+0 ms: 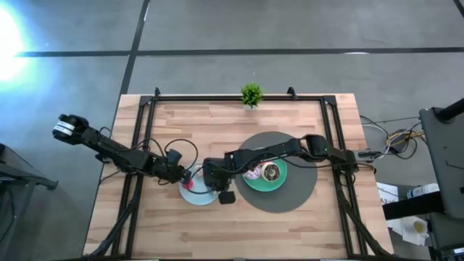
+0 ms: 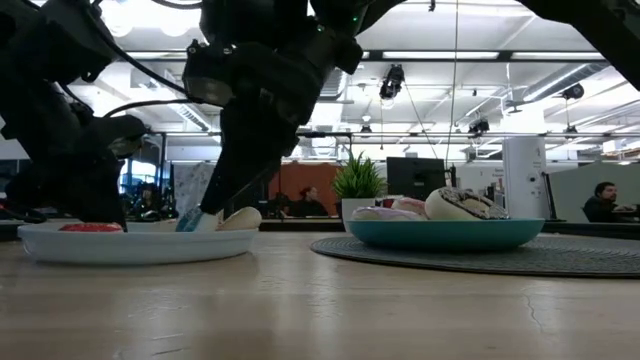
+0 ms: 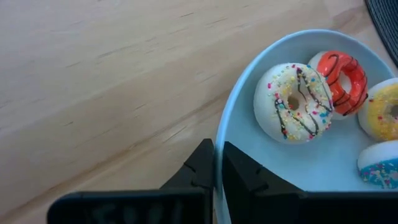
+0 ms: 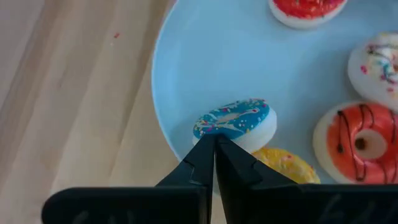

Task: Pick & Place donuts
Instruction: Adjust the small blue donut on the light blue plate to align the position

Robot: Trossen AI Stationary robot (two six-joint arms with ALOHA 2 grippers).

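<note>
Closed at the edge of the blue-iced mini donut (image 4: 235,122), the right gripper (image 4: 214,144) should open, grip the donut, then lift straight up, clear of the light-blue plate (image 4: 186,68), whose rim the left gripper (image 3: 214,163) pinches.

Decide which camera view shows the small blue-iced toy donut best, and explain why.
The right wrist view: the small blue-iced toy donut lies on the round light-blue plate, its sprinkles clear, at the right end effector. The left wrist view crops it; the low view glimpses blue; the high view hides it under the arms.

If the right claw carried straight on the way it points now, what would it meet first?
Most likely the blue-iced donut on the light-blue plate: the right claw has its tips right at that donut's edge, though contact is unclear.
</note>
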